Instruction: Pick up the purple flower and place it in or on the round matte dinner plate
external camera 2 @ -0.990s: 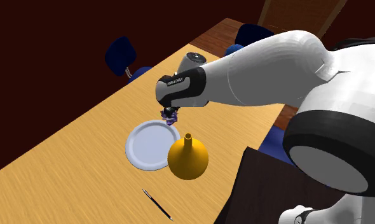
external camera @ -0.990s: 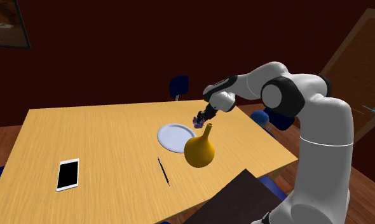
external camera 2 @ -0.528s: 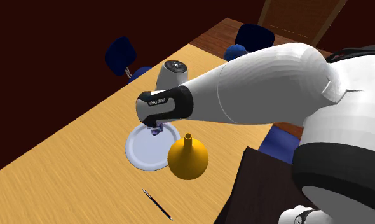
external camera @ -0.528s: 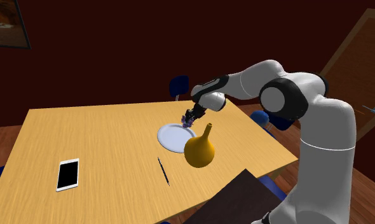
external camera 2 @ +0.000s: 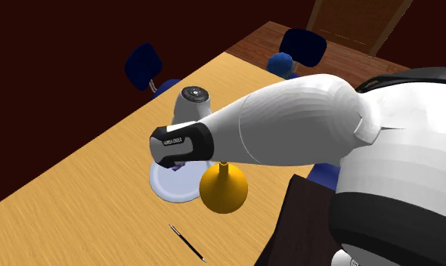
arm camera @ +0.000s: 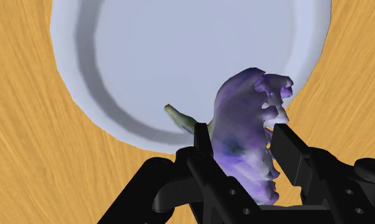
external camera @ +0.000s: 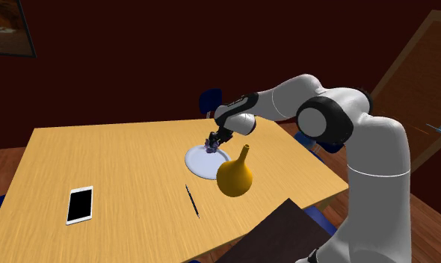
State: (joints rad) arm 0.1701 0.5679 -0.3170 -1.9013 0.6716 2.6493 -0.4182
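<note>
purple flower [arm camera: 250, 137] pinched between the two black fingers [arm camera: 204, 153] of the gripper [arm camera: 242, 147], which clasp its lower part. Petals and a short green stem stick out past the fingertips.

Flower sits over the rim of the round pale plate [arm camera: 91, 70], on the side nearest the gripper. Can't tell if it touches the plate. In the shoulder view the flower [external camera: 211, 144] is at the plate's [external camera: 199, 163] far edge, gripper [external camera: 213, 140] angled down onto it.

In the second exterior view the wrist covers the far part of the plate [external camera 2: 167, 187]. A bit of purple flower [external camera 2: 177, 168] shows under the wrist, over the plate.

Around the plate:
- yellow long-necked vase [external camera: 235, 177] just beside it, toward the stand, upright.
- black pen [external camera: 192, 200] near it on the wooden table [external camera: 99, 153], on the camera side in the shoulder view.
- white phone [external camera: 80, 205] well apart from it, toward the shoulder view's left.
- blue chair [external camera: 209, 99] beyond the table's far edge, behind the plate.
</note>
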